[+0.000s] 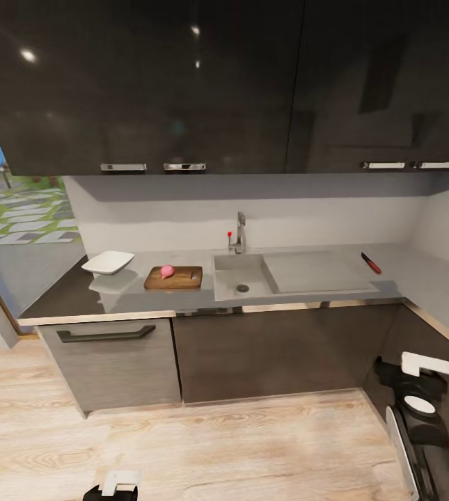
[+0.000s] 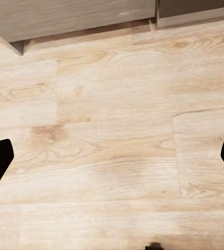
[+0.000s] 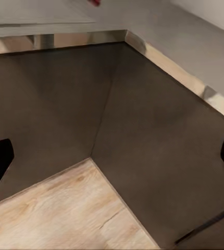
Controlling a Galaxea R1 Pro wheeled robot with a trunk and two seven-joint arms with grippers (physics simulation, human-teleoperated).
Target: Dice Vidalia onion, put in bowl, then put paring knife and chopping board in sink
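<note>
Kitchen desk (image 1: 308, 296) running under dark cabinets.
Pinkish round onion (image 1: 167, 271) is sitting on the brown board (image 1: 174, 278), between white bowl (image 1: 108, 262) and sink (image 1: 241, 275); red-handled knife (image 1: 371, 263) is lying beyond the drainboard. Both end effectors (image 2: 112, 161) (image 3: 112, 161) are hanging open.

Paring knife (image 1: 371, 263): blade too small to make out. Left gripper (image 2: 112, 156), right gripper (image 3: 112, 161): fingertips cut off at frame edges. Left arm (image 1: 113, 487) cropped at bottom edge.
</note>
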